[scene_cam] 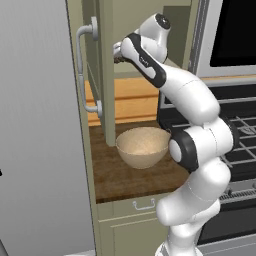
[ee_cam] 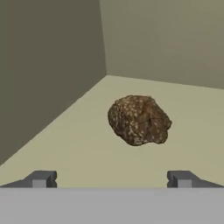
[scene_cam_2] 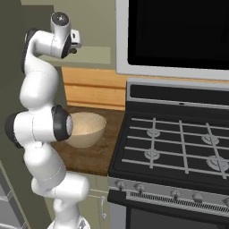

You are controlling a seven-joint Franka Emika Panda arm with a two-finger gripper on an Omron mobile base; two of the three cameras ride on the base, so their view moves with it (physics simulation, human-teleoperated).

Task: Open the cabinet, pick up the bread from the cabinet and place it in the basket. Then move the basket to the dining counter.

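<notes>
- Where the cabinet stood open at the left, its door hung swung out toward the base, edge-on, with the curved silver handle on its outer face.
- Inside, in the hand view, the bread, a dark brown, speckled, lumpy loaf, lay alone on the plain shelf, near the back corner and apart from both walls.
- The gripper reached into the cabinet and held wide, its two dark fingertips well apart, nothing between them, the bread ahead and untouched.
- Below the cabinet, the basket sat upright on the short dark wood top, holding nothing; its pale speckled inside showed bare.
- Orange planks backed that top, and a green drawer with a small silver handle sat under it.
- To the right, just beside the wood top, stood the stove with its grates and front knobs, a dark-fronted appliance above it.
</notes>
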